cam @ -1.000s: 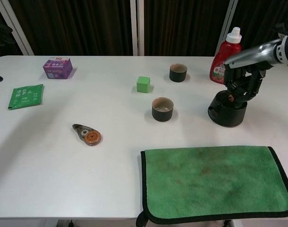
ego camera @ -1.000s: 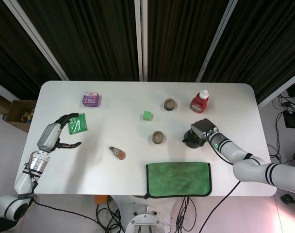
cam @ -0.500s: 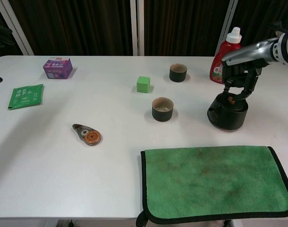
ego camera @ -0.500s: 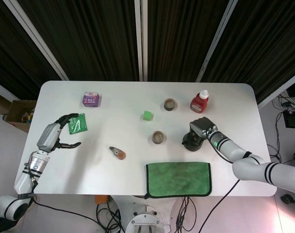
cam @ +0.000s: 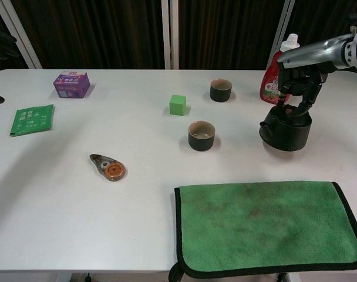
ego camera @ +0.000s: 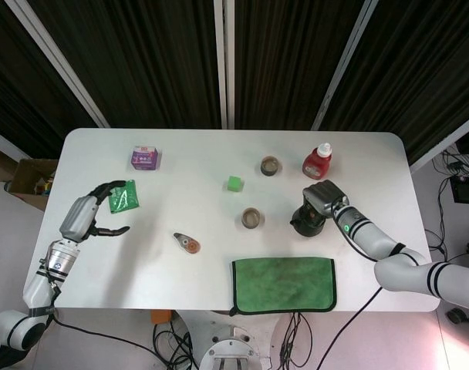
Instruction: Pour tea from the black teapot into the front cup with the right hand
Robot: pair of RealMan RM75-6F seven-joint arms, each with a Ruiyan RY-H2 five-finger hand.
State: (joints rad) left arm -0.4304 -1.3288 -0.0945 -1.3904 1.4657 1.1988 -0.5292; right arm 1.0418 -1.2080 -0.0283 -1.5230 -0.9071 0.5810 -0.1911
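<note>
The black teapot (cam: 286, 129) (ego camera: 305, 223) hangs upright just over the table, right of the front cup (cam: 202, 136) (ego camera: 251, 218), a dark cup with a pale inside. My right hand (cam: 299, 77) (ego camera: 322, 198) grips the teapot's lid knob from above, fingers curled round it. A hand's width of bare table separates teapot and cup. The back cup (cam: 221, 90) (ego camera: 270, 165) stands further away. My left hand (ego camera: 96, 213) hovers at the table's left edge, fingers apart, holding nothing.
A red bottle (cam: 279, 73) stands right behind the teapot. A green cube (cam: 178, 104) lies left of the back cup. A green cloth (cam: 266, 226) covers the front right. A tape dispenser (cam: 108, 167), green packet (cam: 32, 119) and purple box (cam: 71, 84) lie left.
My right hand has raised the teapot slightly by its lid knob, shifting it a little to the right. The left hand has stayed put.
</note>
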